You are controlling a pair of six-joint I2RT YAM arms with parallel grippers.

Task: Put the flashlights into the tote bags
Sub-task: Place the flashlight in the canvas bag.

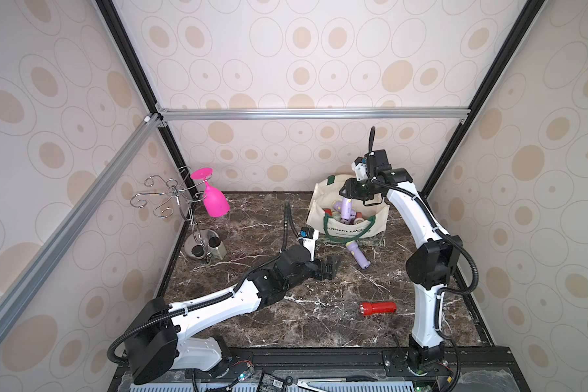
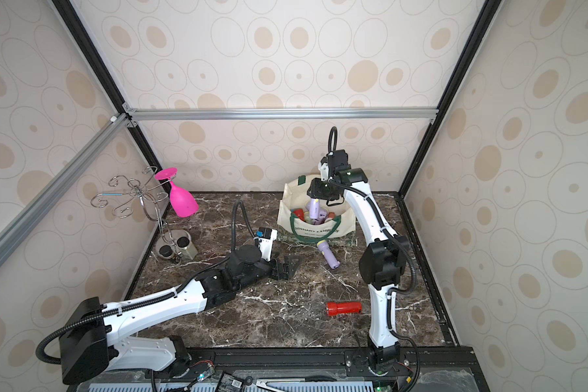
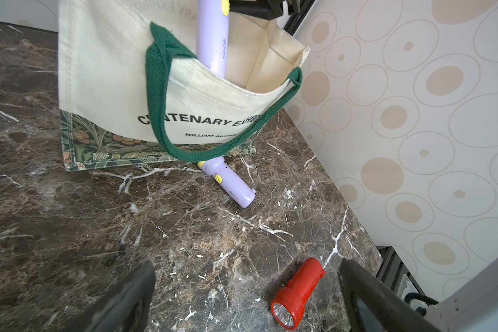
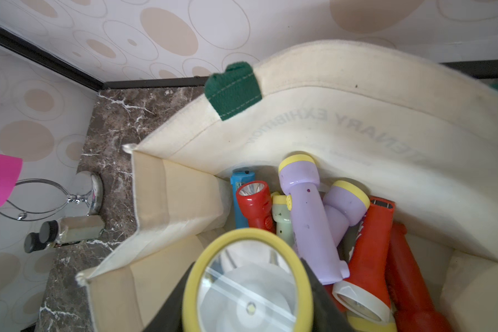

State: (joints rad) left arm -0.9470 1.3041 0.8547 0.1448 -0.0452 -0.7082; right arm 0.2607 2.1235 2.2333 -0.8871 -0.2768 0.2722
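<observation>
In both top views, a cream canvas tote bag point(image 1: 350, 231) with dark green handles is seen standing open at the back right of a dark marble table point(image 1: 286, 325). The right gripper point(image 1: 346, 198) is positioned above the bag's mouth, its jaws closed narrowly on a held lilac flashlight point(image 1: 347, 208), which hangs head-up with its handle lowered into the opening. The left gripper point(image 1: 331, 266) is held low over the table's middle, jaws spread wide and gripping nothing. A loose lilac flashlight point(image 1: 357, 254) lies just in front of the bag, and a red flashlight point(image 1: 378, 309) lies well apart, nearer the front. A pink goblet point(image 1: 213, 198) hangs upside down from a chrome rack point(image 1: 170, 197) at the back left. In the left wrist view, two dark fingers point(image 3: 127, 299) are seen far apart with bare marble between them. The red flashlight lies near one finger, and the loose lilac flashlight's head is tucked under a drooping green handle. In the right wrist view, the held flashlight's yellow-ringed lens fills the foreground between dark jaws. Inside the bag, piled flashlights point(image 4: 308, 218) in red, lilac, pale green and blue are seen.
</observation>
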